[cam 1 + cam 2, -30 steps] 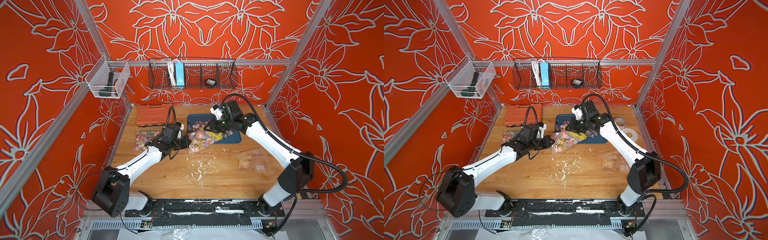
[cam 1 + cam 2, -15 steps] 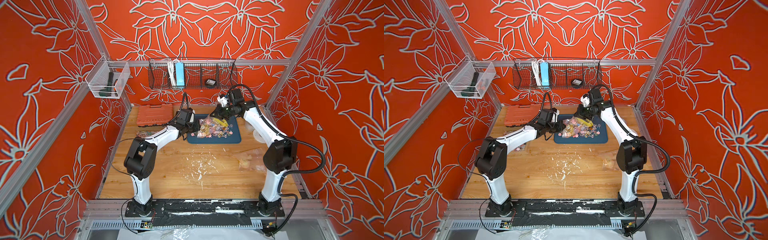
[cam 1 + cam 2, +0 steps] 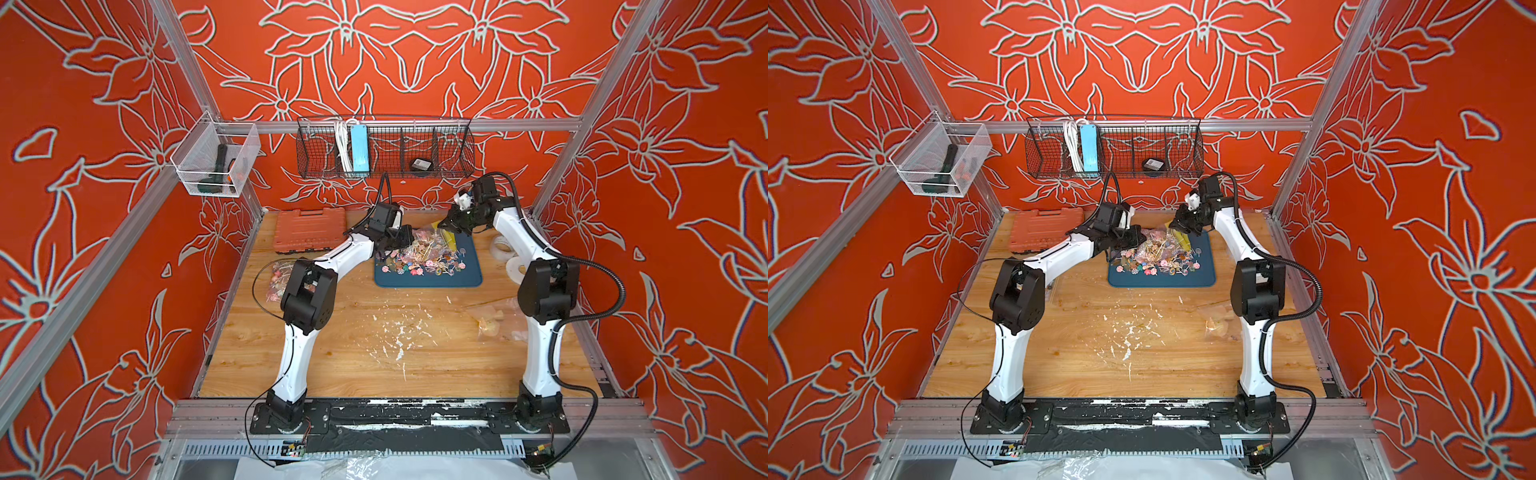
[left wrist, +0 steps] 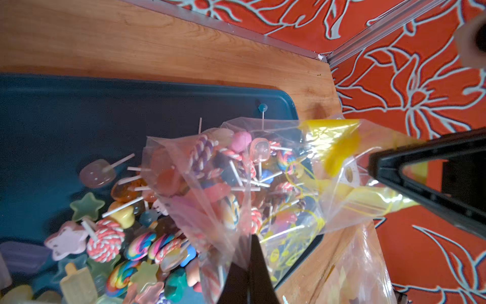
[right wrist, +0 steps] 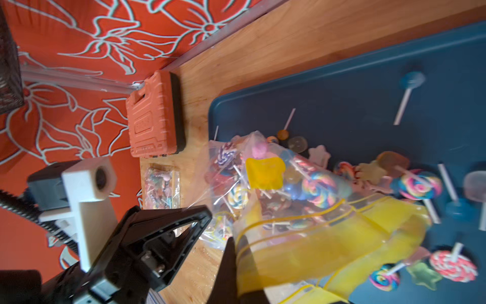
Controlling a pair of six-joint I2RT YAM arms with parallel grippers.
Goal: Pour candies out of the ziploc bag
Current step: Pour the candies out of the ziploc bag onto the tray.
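Both sets of fingers are clenched on the ziploc bag. The left fingers pinch its clear plastic and the right fingers grip the end with the yellow zip band, so the bag hangs stretched between them, low over the far half of the blue tray. A fair heap of candies lies loose on the tray beside and under the bag: swirled lollipops, stars and thin white sticks. A thick clump sits inside the plastic, though, so I'd call the pour partway done, with more tipping or shaking needed to empty it. Further out on the desk lies another small packet of sweets, untouched, just beside an orange case.
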